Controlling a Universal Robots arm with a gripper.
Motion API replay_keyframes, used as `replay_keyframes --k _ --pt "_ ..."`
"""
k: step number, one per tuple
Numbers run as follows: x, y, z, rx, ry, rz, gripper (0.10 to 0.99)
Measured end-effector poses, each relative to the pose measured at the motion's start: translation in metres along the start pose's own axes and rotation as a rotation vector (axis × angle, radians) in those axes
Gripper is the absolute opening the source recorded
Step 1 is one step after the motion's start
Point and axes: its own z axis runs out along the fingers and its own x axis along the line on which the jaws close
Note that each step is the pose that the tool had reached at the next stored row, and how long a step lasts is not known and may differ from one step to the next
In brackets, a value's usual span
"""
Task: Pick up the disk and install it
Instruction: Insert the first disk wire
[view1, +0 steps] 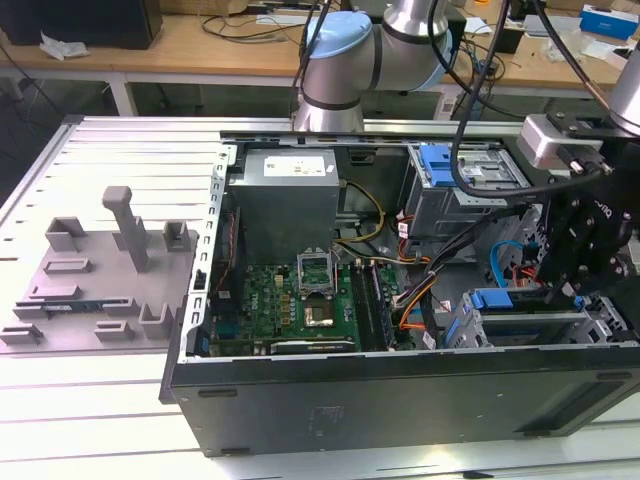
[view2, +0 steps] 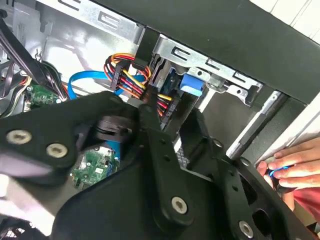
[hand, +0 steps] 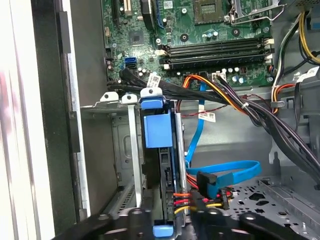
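The tool (view1: 578, 255) hangs over the drive cage (hand: 131, 150), where the disk (hand: 159, 150) stands edge-on in its slot for seating; I cannot tell its grip.

Matt black pincer (view2: 165, 165); blue plastic disk (hand: 159, 131) carrier; bare-metal cage (hand: 125, 150).

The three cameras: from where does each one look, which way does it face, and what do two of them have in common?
Exterior view: off the arm, above, looking down into the open computer case; the arm and the gripper show.
First wrist view: on the arm, facing into the case at the disk in its metal bay, with the motherboard behind.
Second wrist view: on the arm, behind the black gripper, facing the bay; a person's hand rests at the edge.
Both wrist views share the blue cable.
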Motion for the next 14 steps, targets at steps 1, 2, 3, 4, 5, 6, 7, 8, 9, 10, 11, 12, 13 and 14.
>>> replay_keyframes --k 1,2,3,4,5,6,7,8,9,10,11,12,13,14 --pt "0.0003 -0.0001 -0.0047 0.000 -0.0001 0.000 0.420" --pt "0.0006 -0.0001 -0.0088 0.000 -0.0002 0.000 0.478" --pt "0.0008 -0.0001 -0.0155 0.000 -0.0002 0.000 0.541" --pt "0.0006 -0.0002 -0.0250 0.000 -0.0001 0.000 0.596" --pt "0.0006 -0.0003 -0.0295 0.000 0.0000 0.000 0.663" --pt "0.0006 -0.0003 -0.0316 0.000 0.0004 0.000 0.663" --pt "0.0005 -0.0003 -0.0325 0.000 0.0015 0.000 0.663" --pt "0.0005 -0.0003 -0.0324 0.000 0.0018 0.000 0.663" --pt "0.0005 -0.0002 -0.0325 0.000 0.0019 0.000 0.663" --pt "0.0005 -0.0003 -0.0325 0.000 0.0021 0.000 0.663" --pt "0.0005 -0.0003 -0.0326 0.000 0.0022 0.000 0.663" --pt "0.0005 -0.0003 -0.0326 0.000 0.0022 0.000 0.663" --pt "0.0005 -0.0003 -0.0326 0.000 0.0022 0.000 0.663" --pt "0.0005 -0.0003 -0.0326 0.000 0.0022 0.000 0.663"
